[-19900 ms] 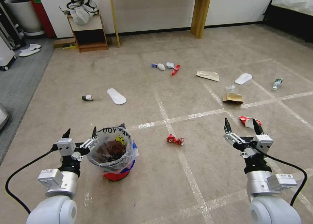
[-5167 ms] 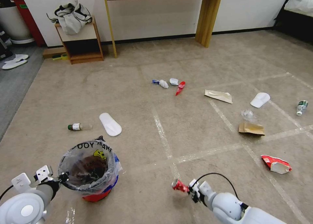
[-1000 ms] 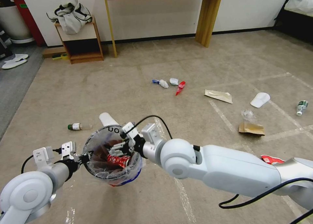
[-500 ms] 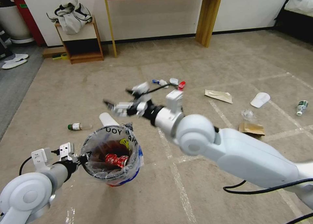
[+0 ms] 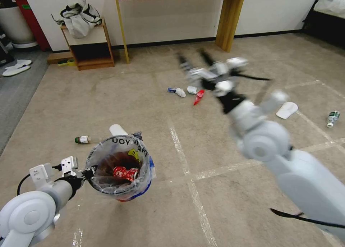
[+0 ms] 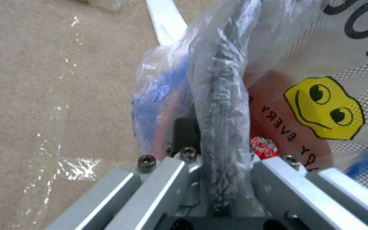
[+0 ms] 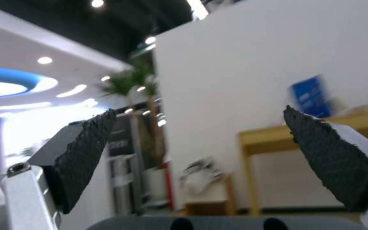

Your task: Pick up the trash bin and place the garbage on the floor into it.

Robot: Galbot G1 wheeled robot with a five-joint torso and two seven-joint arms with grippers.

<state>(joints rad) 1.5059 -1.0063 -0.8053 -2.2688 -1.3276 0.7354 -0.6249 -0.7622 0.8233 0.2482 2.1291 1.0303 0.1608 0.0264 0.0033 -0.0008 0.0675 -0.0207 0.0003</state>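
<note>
The trash bin (image 5: 120, 168), red with a clear lettered bag, hangs off the floor with my left gripper (image 5: 90, 172) shut on its rim. The left wrist view shows the bag-covered rim (image 6: 224, 95) clamped in my left gripper (image 6: 218, 153), beside the bag's yellow mark (image 6: 324, 108). A red crumpled can (image 5: 124, 172) lies inside the bin. My right gripper (image 5: 194, 60) is raised and blurred, open and empty (image 7: 199, 115). Garbage on the floor includes a bottle (image 5: 83, 139), a white sole (image 5: 118, 129) behind the bin, tissues (image 5: 178, 92), a red wrapper (image 5: 198, 96), another sole (image 5: 286, 110) and a second bottle (image 5: 332, 118).
A wooden desk leg (image 5: 228, 17) and a low shelf (image 5: 90, 49) carrying a bag stand against the far wall. White slippers (image 5: 16, 67) lie at far left near a white bucket (image 5: 18, 27). A bed (image 5: 330, 6) is at the far right.
My right gripper let the red can go into the bin, then swung up and off to the right, open. The left arm keeps holding the bin.
</note>
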